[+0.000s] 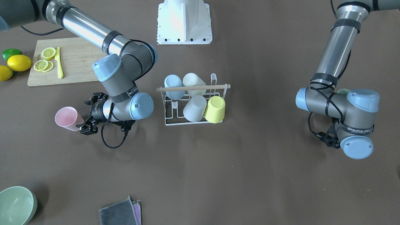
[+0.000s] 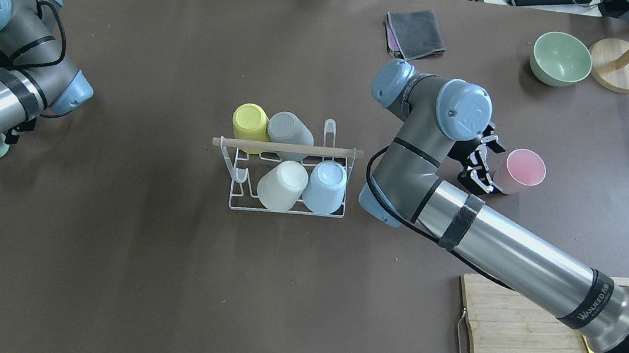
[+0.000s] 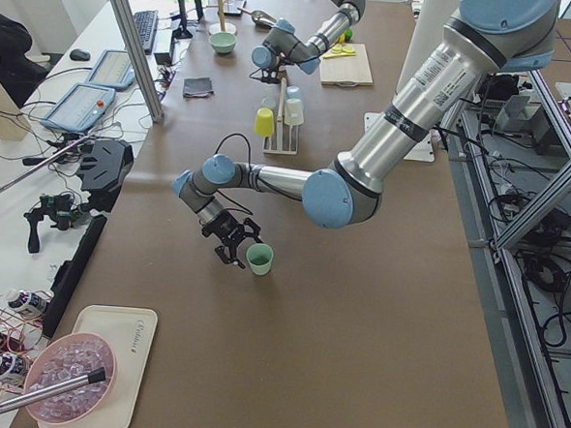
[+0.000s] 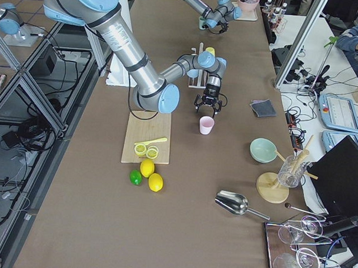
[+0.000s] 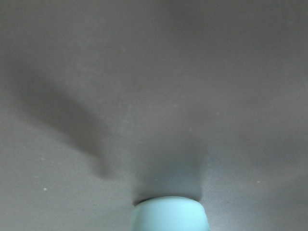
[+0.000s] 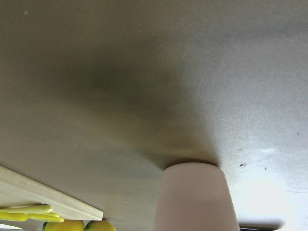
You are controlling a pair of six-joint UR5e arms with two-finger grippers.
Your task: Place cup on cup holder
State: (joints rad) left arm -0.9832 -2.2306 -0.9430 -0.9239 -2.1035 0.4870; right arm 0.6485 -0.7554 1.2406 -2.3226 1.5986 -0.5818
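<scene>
Locate pink cup [image 1: 67, 118] upright on bench [image 1: 218, 172], just in front of right claw [image 1: 86, 115]. Read right claw as open: jaws spread, nothing gripped. Locate mint cup [image 3: 259, 259] upright just beside left claw [image 3: 237, 252]; cannot tell jaw state there. Locate cup holder [image 1: 193, 88] at bench centre, well apart from both, carrying yellow cup [image 2: 250, 123], grey cup [image 2: 290, 129], cream cup [image 2: 283, 185] and light blue cup [image 2: 326, 187].

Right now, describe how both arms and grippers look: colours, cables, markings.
The left arm and right arm match: polished silver tubes, dark grey joint housings and round pale blue caps. Black straps ring the tubes, and a black band carries white WANJEED lettering. A loose black cable loops along each wrist. The right gripper and left gripper are black, skeletal two-finger units.
</scene>
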